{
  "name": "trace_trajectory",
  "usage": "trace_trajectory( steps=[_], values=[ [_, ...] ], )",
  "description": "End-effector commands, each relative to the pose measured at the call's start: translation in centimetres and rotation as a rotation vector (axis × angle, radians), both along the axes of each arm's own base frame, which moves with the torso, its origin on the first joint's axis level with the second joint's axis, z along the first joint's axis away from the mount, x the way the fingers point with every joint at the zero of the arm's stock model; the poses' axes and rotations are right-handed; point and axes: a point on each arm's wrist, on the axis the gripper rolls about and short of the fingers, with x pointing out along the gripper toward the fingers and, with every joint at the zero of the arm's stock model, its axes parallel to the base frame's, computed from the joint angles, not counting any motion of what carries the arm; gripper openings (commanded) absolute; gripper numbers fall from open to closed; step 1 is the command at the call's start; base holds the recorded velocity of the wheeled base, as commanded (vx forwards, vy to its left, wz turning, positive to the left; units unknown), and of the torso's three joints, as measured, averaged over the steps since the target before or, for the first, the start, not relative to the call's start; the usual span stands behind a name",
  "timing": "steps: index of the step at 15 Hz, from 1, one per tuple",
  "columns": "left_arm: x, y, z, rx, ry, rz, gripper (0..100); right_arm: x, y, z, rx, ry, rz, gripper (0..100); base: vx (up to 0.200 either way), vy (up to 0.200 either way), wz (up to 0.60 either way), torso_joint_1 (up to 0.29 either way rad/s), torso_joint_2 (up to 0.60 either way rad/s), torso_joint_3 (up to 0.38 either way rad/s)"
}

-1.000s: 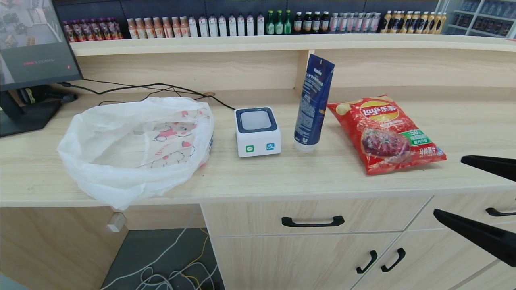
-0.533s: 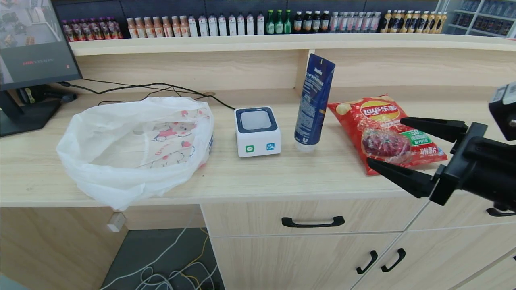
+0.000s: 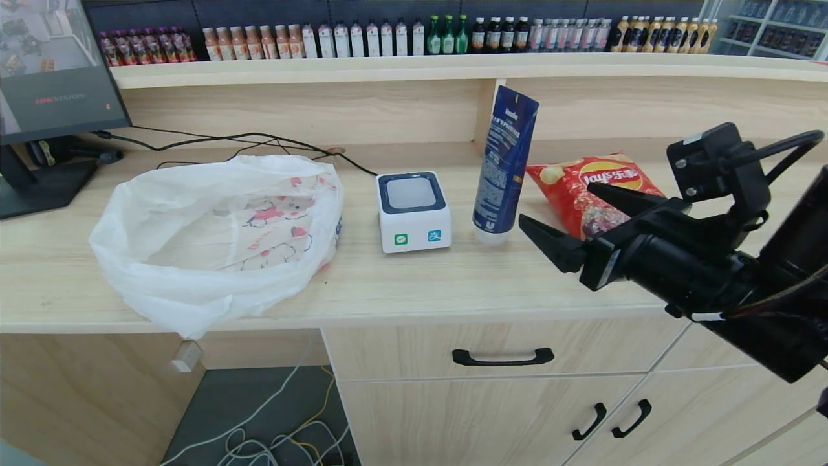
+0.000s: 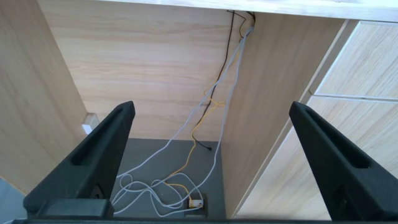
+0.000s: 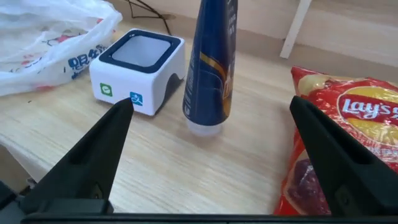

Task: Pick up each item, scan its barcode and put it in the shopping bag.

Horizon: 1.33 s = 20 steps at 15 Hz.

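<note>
A dark blue tube (image 3: 503,167) stands cap-down on the wooden counter (image 3: 453,278), leaning slightly; it appears too as the tube (image 5: 211,68). A red chips bag (image 3: 585,194) lies flat to its right, partly hidden by my right arm, and shows as the chips bag (image 5: 348,149). The white scanner box (image 3: 413,211) sits left of the tube, seen too as the scanner (image 5: 138,70). An open white shopping bag (image 3: 220,233) lies at the left. My right gripper (image 3: 559,210) hovers open just right of the tube, over the chips bag. My left gripper (image 4: 211,158) is open below the counter.
A monitor (image 3: 52,77) stands at the far left with black cables (image 3: 226,139) running along the back. Bottles (image 3: 414,35) line the raised shelf behind. Drawers with black handles (image 3: 502,356) sit below the counter. Loose cables (image 4: 186,180) lie on the floor under it.
My right arm has moved left from the right edge over the chips bag, toward the blue tube. Its fingers stay open. The items have not moved.
</note>
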Motion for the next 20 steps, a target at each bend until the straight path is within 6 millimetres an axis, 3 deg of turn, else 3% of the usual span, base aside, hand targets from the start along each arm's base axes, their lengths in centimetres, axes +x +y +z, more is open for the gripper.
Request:
trace_trajectory(
  steps=[1, 5, 11, 14, 20],
  values=[
    [0.0, 0.0, 0.0, 0.000, 0.000, 0.000, 100, 1.0, 1.3, -0.8, 0.008, 0.020, 0.004, 100, 0.000, 0.000, 0.00, 0.000, 0.00, 0.000],
    [0.0, 0.0, 0.0, 0.000, 0.000, 0.000, 100, 3.2, 2.7, 0.9, 0.116, -0.008, -0.127, 100, 0.000, 0.000, 0.00, 0.000, 0.00, 0.000],
    [0.0, 0.0, 0.0, 0.000, 0.000, 0.001, 100, 5.6, 4.3, 1.4, 0.185, -0.047, -0.227, 100, 0.000, 0.000, 0.00, 0.000, 0.00, 0.000],
    [0.0, 0.0, 0.0, 0.000, 0.000, 0.001, 100, 5.7, 5.7, 1.4, 0.193, -0.052, -0.195, 100, 0.000, 0.000, 0.00, 0.000, 0.00, 0.000],
    [0.0, 0.0, 0.0, 0.000, 0.000, 0.000, 100, 6.2, 6.3, 0.6, 0.187, -0.032, -0.278, 100, 0.000, 0.000, 0.00, 0.000, 0.00, 0.000]
  ],
)
